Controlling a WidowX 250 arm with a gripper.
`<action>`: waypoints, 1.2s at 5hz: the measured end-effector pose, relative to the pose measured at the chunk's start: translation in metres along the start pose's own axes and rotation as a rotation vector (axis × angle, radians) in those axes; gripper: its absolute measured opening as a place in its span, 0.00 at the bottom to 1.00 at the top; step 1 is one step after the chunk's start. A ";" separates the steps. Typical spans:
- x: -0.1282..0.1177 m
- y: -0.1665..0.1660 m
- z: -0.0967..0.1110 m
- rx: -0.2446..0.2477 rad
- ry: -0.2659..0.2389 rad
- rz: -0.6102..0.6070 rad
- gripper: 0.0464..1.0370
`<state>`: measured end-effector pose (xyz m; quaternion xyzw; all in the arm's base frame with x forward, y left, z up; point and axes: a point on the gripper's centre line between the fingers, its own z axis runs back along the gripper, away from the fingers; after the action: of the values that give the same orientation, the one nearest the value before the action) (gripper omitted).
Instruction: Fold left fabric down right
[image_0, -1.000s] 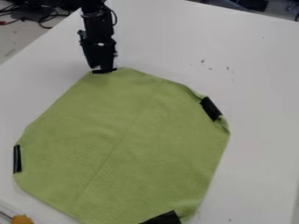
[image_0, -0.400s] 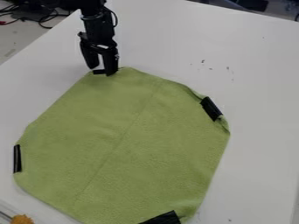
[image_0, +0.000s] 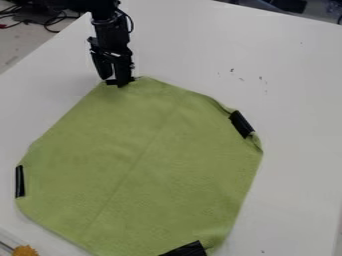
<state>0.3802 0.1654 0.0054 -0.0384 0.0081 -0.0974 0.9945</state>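
Green fabric (image_0: 140, 165): spread mostly flat just below the gripper (image_0: 113, 82), its nearest corner at the fingertips.
Feel: probably light, soft and limp, fleecy enough not to slip; it should drape and wrinkle rather than break.
Hold: the taped corner beside the gripper looks the best place to pinch, since the tape likely stiffens the edge.
Gripper: fingers slightly parted, pointing down at that corner; whether cloth lies between them, I cannot tell.
Other black tape: one strip (image_0: 241, 124) on the edge to the gripper's lower right, another (image_0: 20, 181) to its lower left.
White table (image_0: 274, 55): beneath fabric and gripper, extending beyond both.
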 end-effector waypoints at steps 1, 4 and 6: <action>-0.005 0.001 -0.001 -0.017 -0.013 0.005 0.37; 0.013 0.003 0.018 0.065 -0.015 -0.098 0.01; 0.035 -0.019 0.062 0.194 -0.055 -0.244 0.01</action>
<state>0.4127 0.1449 0.0686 0.0544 -0.0331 -0.2168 0.9741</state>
